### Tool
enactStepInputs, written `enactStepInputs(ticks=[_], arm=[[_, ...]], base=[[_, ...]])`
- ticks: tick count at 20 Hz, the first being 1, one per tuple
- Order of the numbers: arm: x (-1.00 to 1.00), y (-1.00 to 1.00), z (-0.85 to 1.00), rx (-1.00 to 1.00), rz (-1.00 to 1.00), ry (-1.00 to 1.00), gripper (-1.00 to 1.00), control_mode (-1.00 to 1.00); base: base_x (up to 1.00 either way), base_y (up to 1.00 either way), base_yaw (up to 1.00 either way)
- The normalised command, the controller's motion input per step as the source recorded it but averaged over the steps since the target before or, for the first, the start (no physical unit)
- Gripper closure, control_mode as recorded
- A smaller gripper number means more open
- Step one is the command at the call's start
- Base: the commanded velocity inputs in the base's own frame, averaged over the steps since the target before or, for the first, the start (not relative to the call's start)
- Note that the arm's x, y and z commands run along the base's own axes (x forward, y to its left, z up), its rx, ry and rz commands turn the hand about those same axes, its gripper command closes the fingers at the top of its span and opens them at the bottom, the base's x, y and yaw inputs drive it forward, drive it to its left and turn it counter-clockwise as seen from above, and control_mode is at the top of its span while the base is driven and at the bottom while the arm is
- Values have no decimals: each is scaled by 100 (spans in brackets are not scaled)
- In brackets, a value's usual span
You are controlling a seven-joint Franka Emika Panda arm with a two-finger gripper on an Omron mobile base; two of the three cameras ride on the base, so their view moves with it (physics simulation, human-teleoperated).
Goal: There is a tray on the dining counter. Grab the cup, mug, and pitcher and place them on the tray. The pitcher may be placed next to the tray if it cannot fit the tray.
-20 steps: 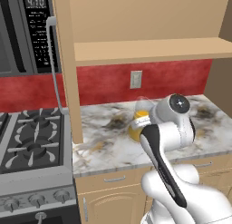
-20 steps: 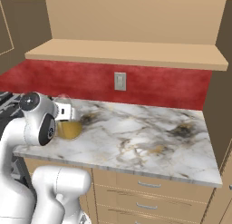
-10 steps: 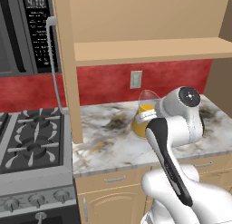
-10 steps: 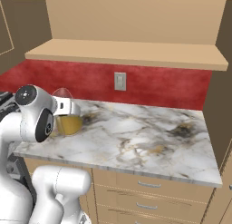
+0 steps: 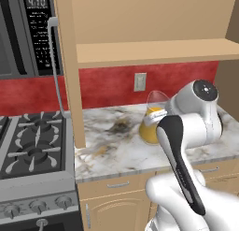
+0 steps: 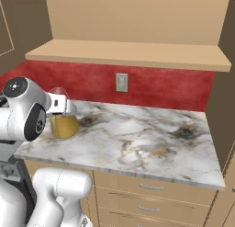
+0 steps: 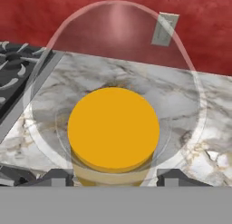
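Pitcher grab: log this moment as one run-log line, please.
phase: lifting | pincer: closed on the pitcher | pitcher: tilted, above marble counter, right of stove | tray: unseen

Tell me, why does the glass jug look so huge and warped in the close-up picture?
Hand view: the camera sits right at the pitcher, so its clear wall bulges across the picture and the red wall shows through it. Left base view: the pitcher looks ordinary in size, sharp, partly behind the arm.
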Motion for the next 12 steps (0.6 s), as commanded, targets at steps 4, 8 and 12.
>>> enactStepInputs(ticks=[4, 8, 12], arm=[[-45, 0, 23, 0, 0, 8, 100, -100], [-51, -11, 24, 0, 0, 12, 100, -100], [-53, -13, 14, 0, 0, 11, 100, -100]], base=[[0, 0, 0], [0, 0, 0], [0, 0, 0]])
